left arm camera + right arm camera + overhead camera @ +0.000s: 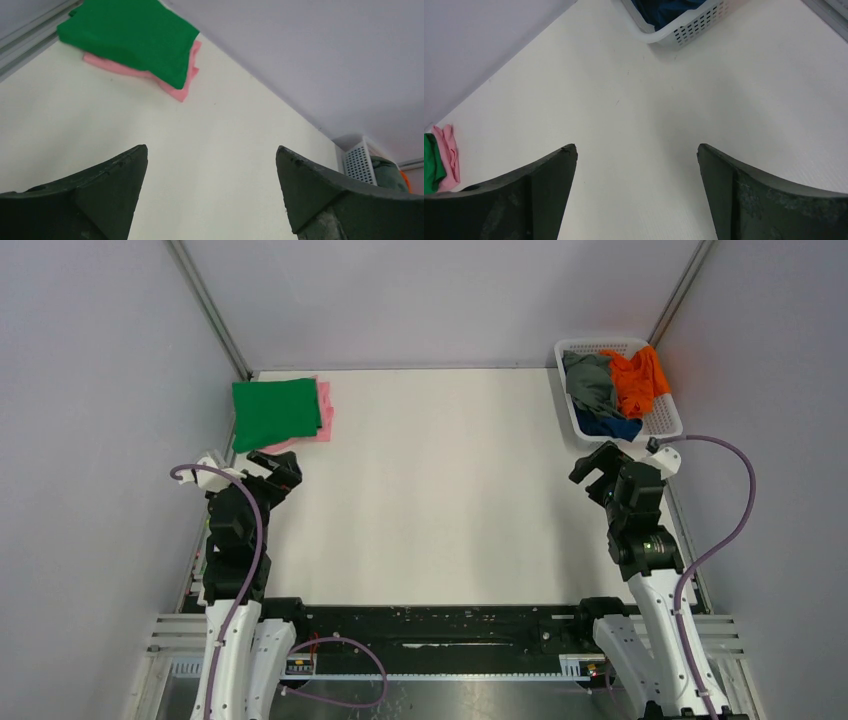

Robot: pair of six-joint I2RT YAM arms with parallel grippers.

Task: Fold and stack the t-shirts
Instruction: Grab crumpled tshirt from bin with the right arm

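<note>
Grey t-shirt (590, 382), orange t-shirt (638, 380), navy t-shirt (608, 426) crumpled in white lattice basket (665, 425), likely light and limp, so pinch a raised fold; green t-shirt (275, 412) folded atop pink t-shirt (324, 410) far left of basket; left gripper (275, 465), right gripper (598, 468) spread wide, empty.

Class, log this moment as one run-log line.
stack: green t-shirt on pink t-shirt | lattice basket: grey t-shirt, orange t-shirt, navy t-shirt | left claw: open | right claw: open
</note>
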